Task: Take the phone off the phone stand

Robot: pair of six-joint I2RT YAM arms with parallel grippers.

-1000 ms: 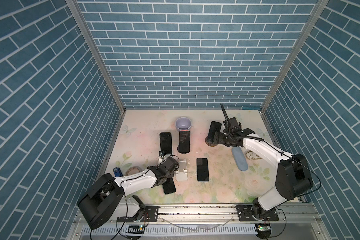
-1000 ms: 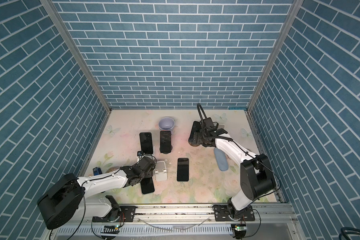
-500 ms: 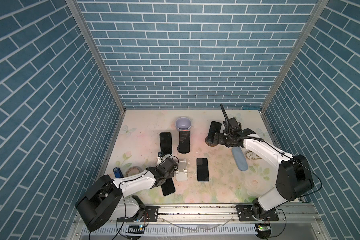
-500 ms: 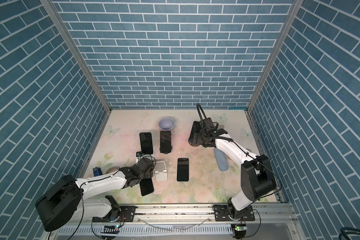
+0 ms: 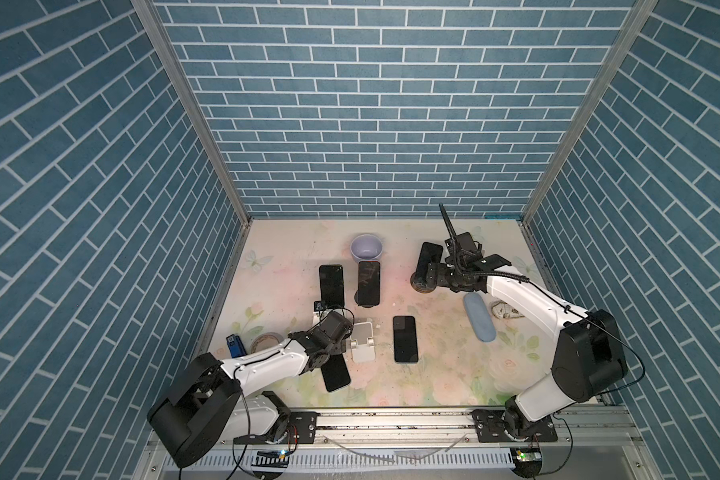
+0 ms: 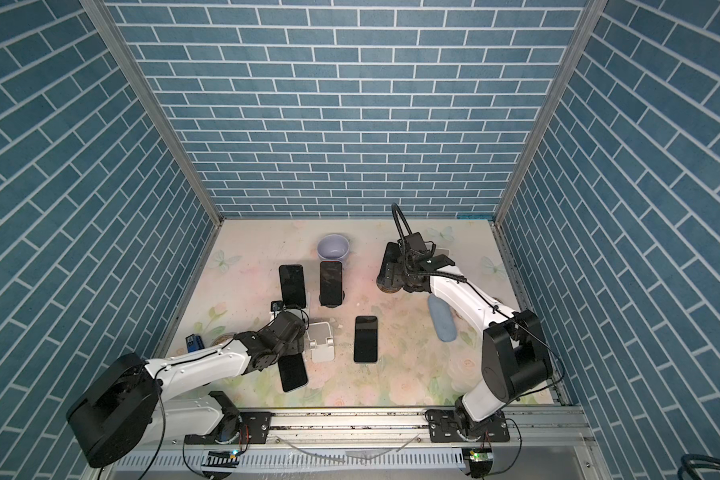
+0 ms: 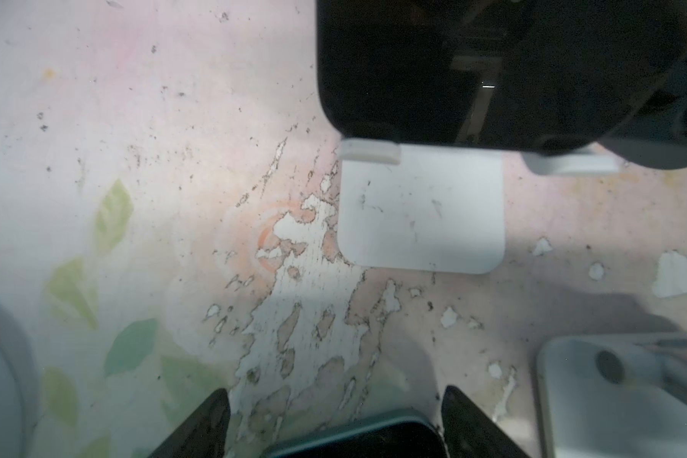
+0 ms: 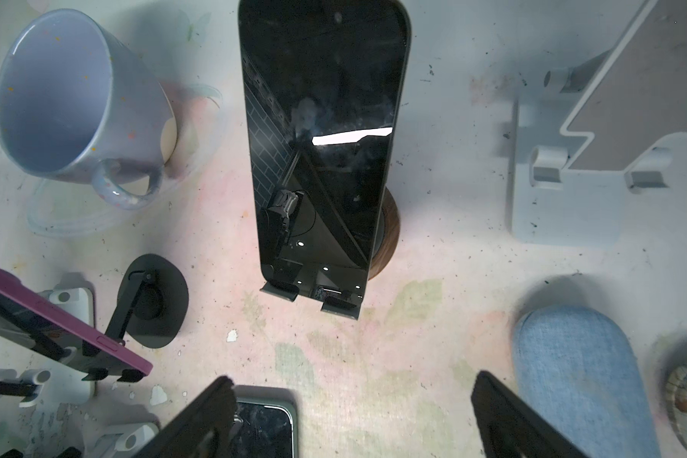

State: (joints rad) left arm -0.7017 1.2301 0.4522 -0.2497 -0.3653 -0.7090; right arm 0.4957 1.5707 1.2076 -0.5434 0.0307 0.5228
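A black phone lies flat on the floral table, in front of an empty white stand. My left gripper is open over its far end; the end shows between the fingers, apart from one of them. Beyond it a phone leans on a white stand. My right gripper is open, facing a phone on a wooden-based stand.
Another phone stands on a dark stand and one lies flat mid-table. A lilac mug is at the back. A blue fabric case lies near the right arm. Tape and a small blue item sit at the left edge.
My left gripper has opened and let go of the black phone, which now lies flat on the table. The right arm has not moved.
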